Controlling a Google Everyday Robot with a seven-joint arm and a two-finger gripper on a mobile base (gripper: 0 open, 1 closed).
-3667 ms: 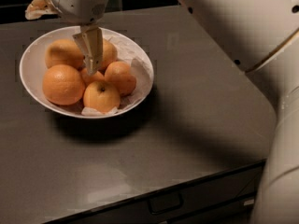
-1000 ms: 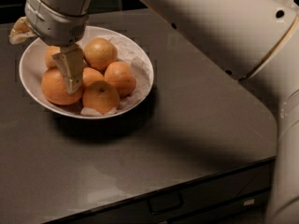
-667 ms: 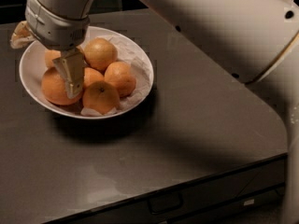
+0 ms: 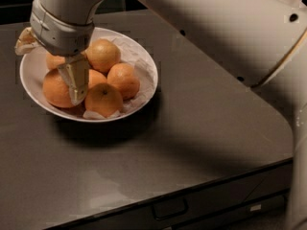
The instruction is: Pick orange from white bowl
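The white bowl [image 4: 29,65] stands at the back left of the dark table, lined with crumpled white paper and holding several oranges. The orange [image 4: 53,91], the largest one, lies at the bowl's left front. My gripper [image 4: 76,96] hangs down into the bowl from the grey wrist above, its tip right at this orange's right side, between it and a smaller orange with a stem dot [image 4: 103,99]. A paler orange [image 4: 103,54] lies at the back and another one [image 4: 123,79] at the right. The gripper hides part of the largest orange.
My big white arm [image 4: 216,28] spans the top and right of the view. One tan finger of my gripper sits at the bowl's left rim. The dark table [image 4: 192,123] ends in a rounded front edge with drawer fronts [image 4: 170,207] below.
The gripper has moved from the bowl's middle to its left side and now sits lower, against the largest orange. The oranges and the bowl have not moved.
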